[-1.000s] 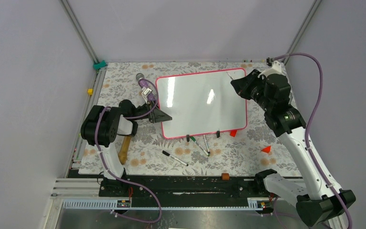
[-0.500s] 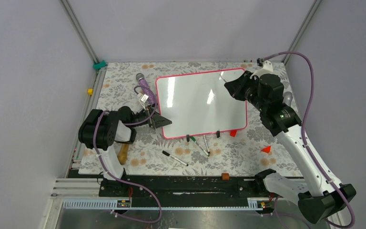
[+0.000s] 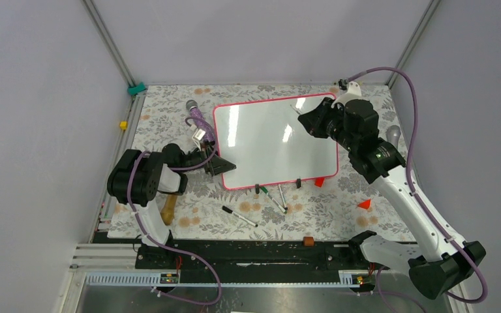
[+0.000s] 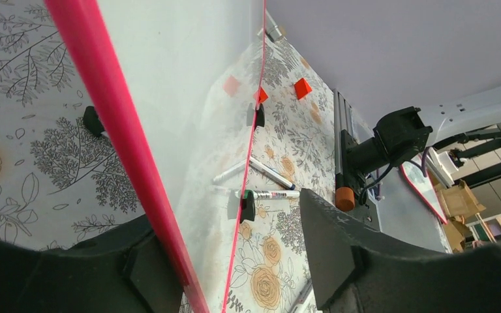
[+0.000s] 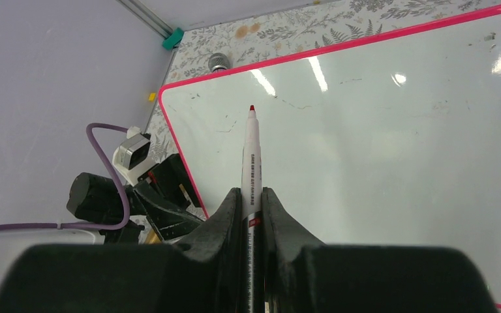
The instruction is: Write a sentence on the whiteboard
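Step in hand: getting set to write, no stroke made yet. The whiteboard (image 3: 274,140) stands propped up at a slant mid-table, long side across, and its face is blank apart from glare and faint smudges. The right tool (image 3: 308,121) is clamped on a red-tipped marker (image 5: 252,156), tip pointing out and held in front of the upper right part of the board, not touching as far as I can tell. The left tool (image 3: 216,163) sits at the board's left edge near the front corner, jaws partly apart with the pink frame between them and not pinching it. Next move likely calls for the left side to steady that edge, then the marker tip to move gently forward onto the surface at a starting point with room for the line to run; too much push could slide the glossy board. The table (image 3: 169,117) has a floral cover. Spare pens (image 3: 239,216) lie in front of the board, two black clips (image 3: 298,183) on its near edge, a red cone (image 3: 364,204) to the right. Plain grey walls, metal corner posts.
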Available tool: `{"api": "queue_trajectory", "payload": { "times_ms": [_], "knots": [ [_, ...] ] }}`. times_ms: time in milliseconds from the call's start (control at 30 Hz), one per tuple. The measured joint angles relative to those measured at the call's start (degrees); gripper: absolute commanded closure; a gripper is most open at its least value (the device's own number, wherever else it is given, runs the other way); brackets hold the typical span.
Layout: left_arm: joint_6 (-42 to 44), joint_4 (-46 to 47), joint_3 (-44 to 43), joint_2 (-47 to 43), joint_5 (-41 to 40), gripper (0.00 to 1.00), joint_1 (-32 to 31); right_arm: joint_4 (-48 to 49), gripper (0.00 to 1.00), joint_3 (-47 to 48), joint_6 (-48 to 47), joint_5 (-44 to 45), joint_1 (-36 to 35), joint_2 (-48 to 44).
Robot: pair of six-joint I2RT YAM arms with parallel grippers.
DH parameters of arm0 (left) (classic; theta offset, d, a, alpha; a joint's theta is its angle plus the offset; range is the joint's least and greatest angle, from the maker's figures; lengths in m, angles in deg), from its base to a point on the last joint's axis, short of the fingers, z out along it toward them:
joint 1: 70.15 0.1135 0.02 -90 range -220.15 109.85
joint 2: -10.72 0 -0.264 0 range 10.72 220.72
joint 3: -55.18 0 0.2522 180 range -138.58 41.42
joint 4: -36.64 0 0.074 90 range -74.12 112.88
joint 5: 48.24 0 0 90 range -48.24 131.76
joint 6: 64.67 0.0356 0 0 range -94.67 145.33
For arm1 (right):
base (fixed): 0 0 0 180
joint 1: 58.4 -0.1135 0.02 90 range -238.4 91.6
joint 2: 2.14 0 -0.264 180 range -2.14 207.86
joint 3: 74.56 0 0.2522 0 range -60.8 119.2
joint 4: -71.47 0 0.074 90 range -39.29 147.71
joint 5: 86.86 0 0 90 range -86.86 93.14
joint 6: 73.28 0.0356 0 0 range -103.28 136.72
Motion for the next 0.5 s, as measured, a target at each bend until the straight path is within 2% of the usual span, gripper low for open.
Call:
{"api": "queue_trajectory", "payload": {
  "times_ms": [233,500],
  "knots": [
    [5.8,-0.1,-1.8,2.4,3.6,0.63,-0.3,0.0,1.00,0.1,-0.8,0.0,-1.6,0.0],
    [9.3,0.3,-2.6,4.9,6.2,0.69,-0.5,-0.2,1.00,1.0,-1.3,0.1,-3.0,0.7]
  ]
}}
